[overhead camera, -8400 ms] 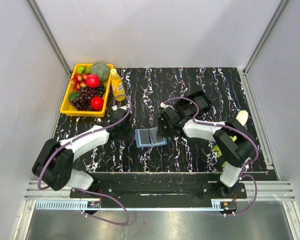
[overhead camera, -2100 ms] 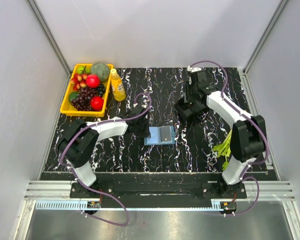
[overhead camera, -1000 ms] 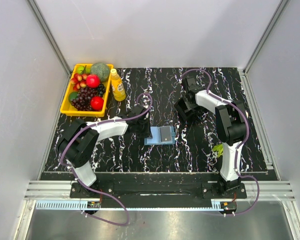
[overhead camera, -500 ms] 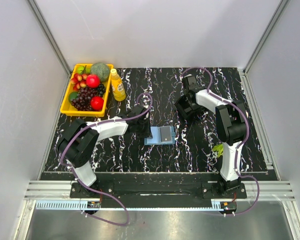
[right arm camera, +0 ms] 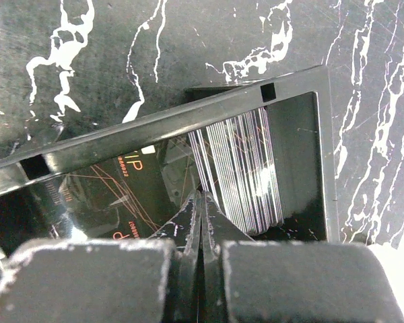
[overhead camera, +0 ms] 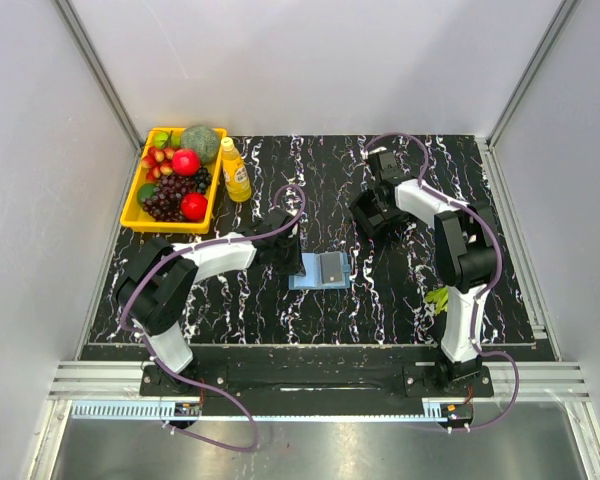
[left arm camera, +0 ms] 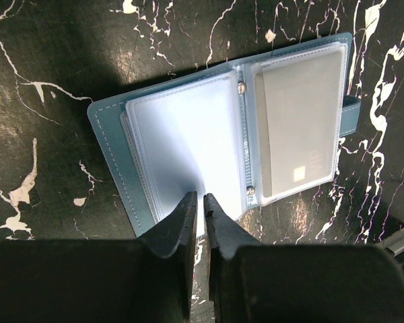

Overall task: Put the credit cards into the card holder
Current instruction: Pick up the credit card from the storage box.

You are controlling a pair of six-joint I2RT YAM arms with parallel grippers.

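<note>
Top cam: fixed high, behind the arm bases, looking down and forward over the whole table (overhead camera: 310,160), bases at the near edge. Left wrist cam: very close, looking straight down past the left fingers (left arm camera: 178,225) onto the open wallet (left arm camera: 188,134), which fills only part of the frame. Right wrist cam: just as close, looking down past the right fingers (right arm camera: 188,225) into the black box (right arm camera: 155,128). Top view shares the wallet with left wrist and the box with right wrist. The wrist views show separate patches of table.
</note>
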